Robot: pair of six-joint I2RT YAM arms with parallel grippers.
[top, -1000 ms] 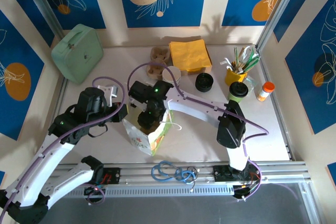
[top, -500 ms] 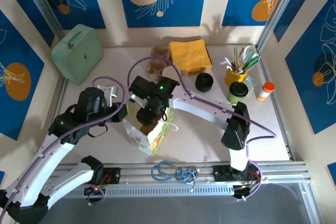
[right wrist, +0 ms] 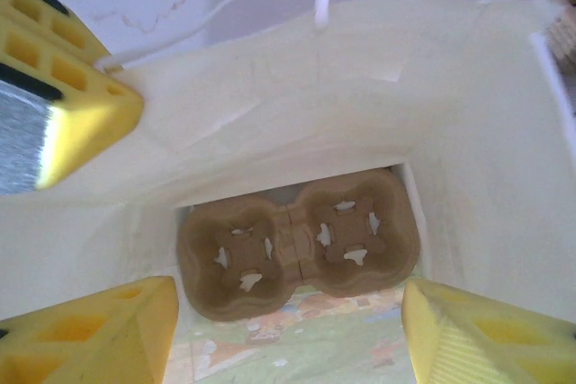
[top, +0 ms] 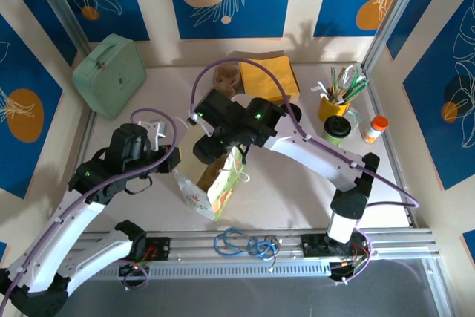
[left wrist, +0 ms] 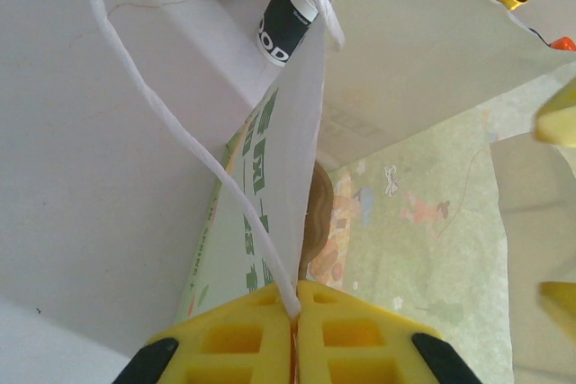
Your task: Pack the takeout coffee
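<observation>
White table (top: 297,191), mint case (top: 109,73), napkins (top: 261,79), paper bag (top: 215,191), likely takeout coffee (top: 335,130)

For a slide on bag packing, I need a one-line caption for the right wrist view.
Open right gripper above the paper bag, a cardboard cup carrier lying flat on its bottom.

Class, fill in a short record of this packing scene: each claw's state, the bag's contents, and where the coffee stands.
left claw: shut on the paper bag rim, holding it open
right claw: open, empty, over the bag's mouth
in bag: cardboard cup carrier, flat on the bottom
takeout coffee: upright on the table beside the yellow utensil cup, not yet packed
</observation>
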